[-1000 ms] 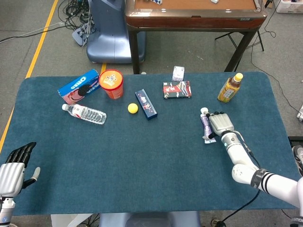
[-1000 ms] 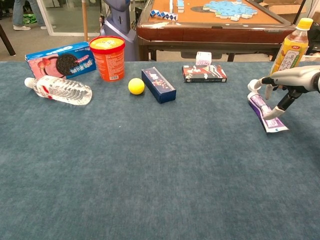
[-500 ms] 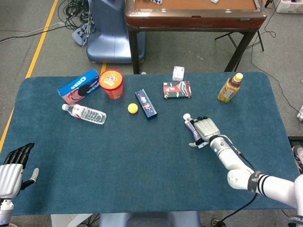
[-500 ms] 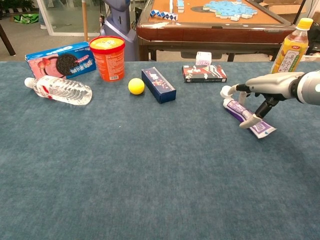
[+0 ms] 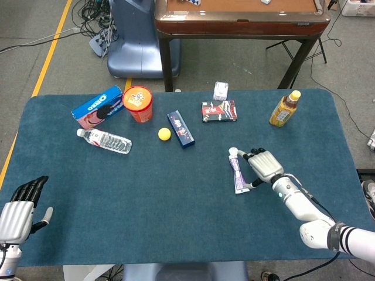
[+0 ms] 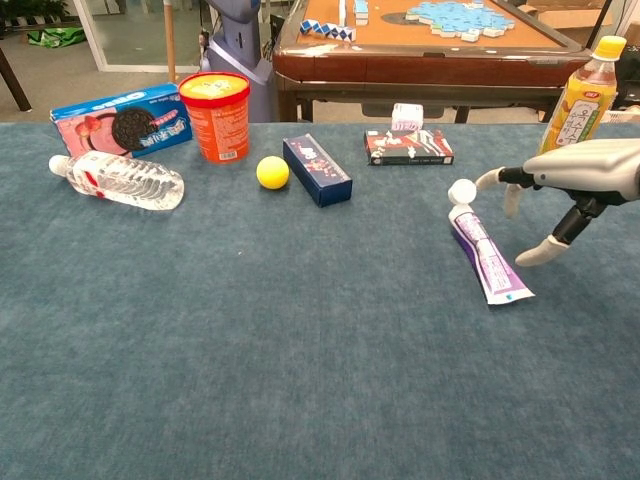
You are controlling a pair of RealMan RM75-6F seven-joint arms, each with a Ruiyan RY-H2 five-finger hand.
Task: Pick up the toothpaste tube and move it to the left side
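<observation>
A: Fingers (image 6: pixel 562 242) of right hand (image 6: pixel 570 190) spread wide, holding nothing; thumb tip just beside tube, not clamping it.

B: Toothpaste tube (image 6: pixel 482 252)?

A: Flat on table (image 6: pixel 300 350), cap (image 6: pixel 461 191) toward far edge, crimped end toward near edge, just left of right hand. In head view tube (image 5: pixel 237 172) right of table centre, right hand (image 5: pixel 263 165) alongside it.

B: Step?

A: Looks like release after a set-down, or a pause mid-move. Hard to call done: tube in right half of table, well apart from water bottle (image 6: pixel 118 180) and cookie box (image 6: pixel 120 119) at left.

B: Next move?

A: Probably re-grip around tube body and carry further left past blue box (image 6: pixel 316 170) and yellow ball (image 6: pixel 272 172), or retract if counted as placed.

B: Left hand (image 5: pixel 17 212)?

A: At near-left corner, fingers extended, apart, empty.
</observation>
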